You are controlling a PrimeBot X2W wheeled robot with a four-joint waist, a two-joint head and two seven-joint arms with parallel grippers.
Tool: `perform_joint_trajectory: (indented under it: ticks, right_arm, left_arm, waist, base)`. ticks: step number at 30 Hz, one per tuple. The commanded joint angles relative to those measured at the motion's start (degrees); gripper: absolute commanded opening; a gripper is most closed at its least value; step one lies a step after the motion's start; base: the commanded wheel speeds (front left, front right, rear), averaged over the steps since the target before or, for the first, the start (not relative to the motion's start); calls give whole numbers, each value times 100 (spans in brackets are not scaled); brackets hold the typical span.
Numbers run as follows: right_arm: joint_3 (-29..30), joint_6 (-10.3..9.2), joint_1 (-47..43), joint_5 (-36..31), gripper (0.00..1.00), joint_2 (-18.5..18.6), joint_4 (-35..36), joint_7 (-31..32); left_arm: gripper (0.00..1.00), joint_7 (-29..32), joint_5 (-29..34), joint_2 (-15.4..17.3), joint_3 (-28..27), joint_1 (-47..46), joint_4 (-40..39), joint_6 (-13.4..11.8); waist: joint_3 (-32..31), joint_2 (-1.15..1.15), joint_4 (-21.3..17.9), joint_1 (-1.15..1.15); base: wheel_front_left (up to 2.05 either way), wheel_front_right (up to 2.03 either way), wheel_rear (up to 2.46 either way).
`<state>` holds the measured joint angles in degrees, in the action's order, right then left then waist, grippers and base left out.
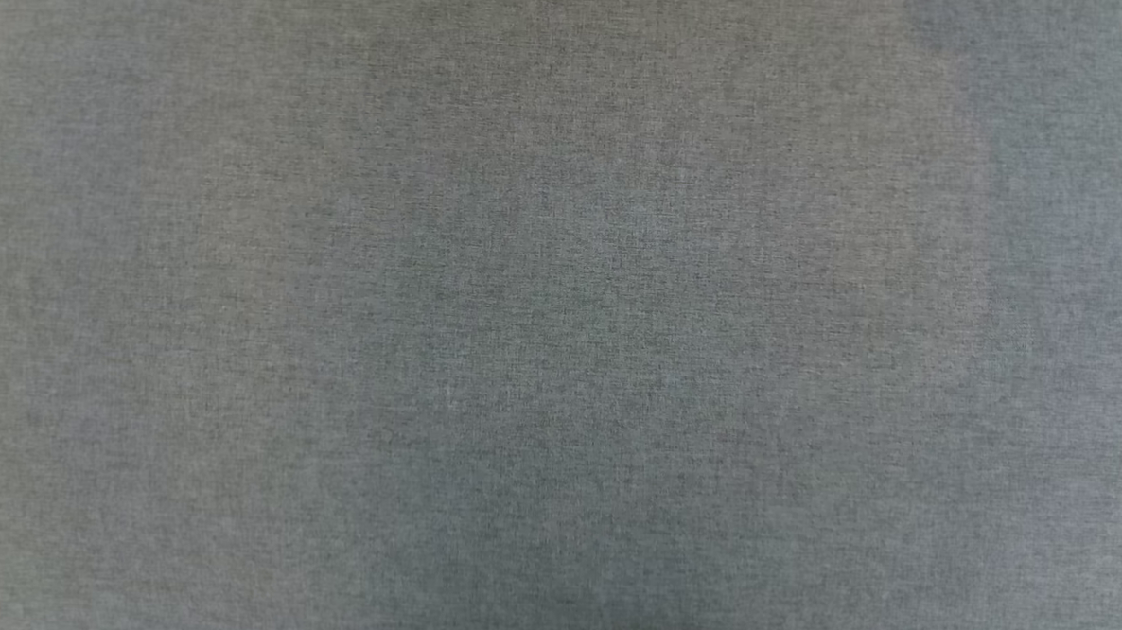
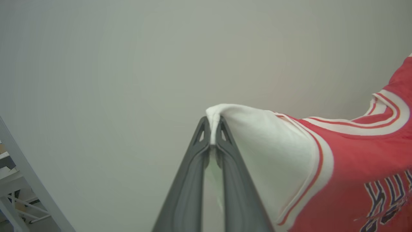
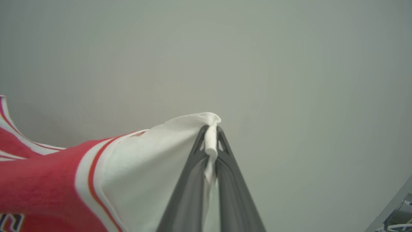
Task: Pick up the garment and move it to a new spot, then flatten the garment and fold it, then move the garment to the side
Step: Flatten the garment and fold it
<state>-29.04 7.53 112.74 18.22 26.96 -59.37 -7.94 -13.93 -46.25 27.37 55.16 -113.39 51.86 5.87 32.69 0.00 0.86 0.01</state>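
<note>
Left gripper (image 2: 212,132) pinches one white sleeve (image 2: 267,141), shirt (image 2: 347,161) off at 3 o'clock; right gripper (image 3: 210,138) pinches the other; thin holds may slip if tugged

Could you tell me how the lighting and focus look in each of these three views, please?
Head view: the grey fabric surface is dim, with soft bluish shadows at centre and upper right. Left wrist view: the left gripper pinching the garment is sharp; the lettering at the edge smears. Right wrist view: flat light, no glare around the right gripper.
</note>
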Motion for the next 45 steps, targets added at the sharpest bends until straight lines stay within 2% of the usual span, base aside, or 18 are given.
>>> perform_joint_trajectory:
  ticks: [1,9,17,31,37,45]
  right_arm:
    - [-22,-4,-79,-7,0,-55,-78,-114]
    - [-275,-4,-902,317,0,-408,-482,-414]
    - [-708,-4,-2151,972,0,-568,-269,-611]
    - [-1585,-4,-4911,2143,0,-244,698,-701]
    - [-1845,-4,-6031,2464,0,-85,1181,-704]
    - [-1877,-4,-7500,2774,0,246,1693,-705]
  left_arm:
    - [0,-50,-15,-22,-8,125,70,34]
    - [0,-102,-185,-84,-97,1046,361,99]
    - [0,-106,-122,61,-663,2432,-51,68]
    - [0,-107,234,328,-1867,5960,-1448,-294]
    - [0,-107,243,346,-2210,7448,-1976,-471]
    - [0,-107,207,383,-2411,9057,-2369,-632]
  waist:
    - [21,0,-14,-1]
    - [-140,0,-28,-1]
    - [-594,0,-81,-1]
    - [-1800,0,-211,-1]
    - [-2226,0,-234,-1]
    - [-2717,0,-215,-1]
  base:
    - [0,0,0]
    - [0,0,0]
    - [0,0,0]
    - [0,0,0]
    - [0,0,0]
    - [0,0,0]
